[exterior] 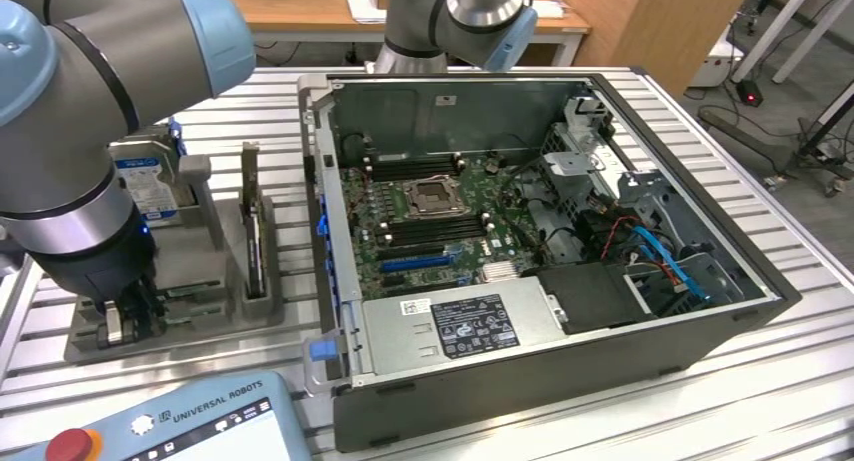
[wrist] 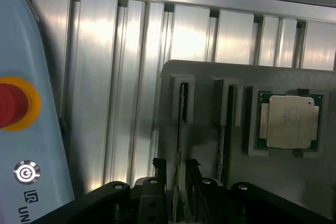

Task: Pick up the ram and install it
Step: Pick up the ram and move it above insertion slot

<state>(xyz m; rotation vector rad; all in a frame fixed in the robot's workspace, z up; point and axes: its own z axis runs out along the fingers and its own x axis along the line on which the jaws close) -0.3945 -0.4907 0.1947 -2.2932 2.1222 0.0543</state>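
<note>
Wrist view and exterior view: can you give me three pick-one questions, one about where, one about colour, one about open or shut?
1. Where is the black pincer?
A) down at the grey plastic holder tray
B) on a chair
C) on the wooden desk

2. What colour is the round button on the light blue control pad?
A) green
B) red
C) white

3. How is the black metal computer case?
A) shut
B) wrapped in a box
C) open

Answers:
1 A, it is down by the tray's slots.
2 B, it is red with a yellow ring.
3 C, its green board shows inside.
</note>
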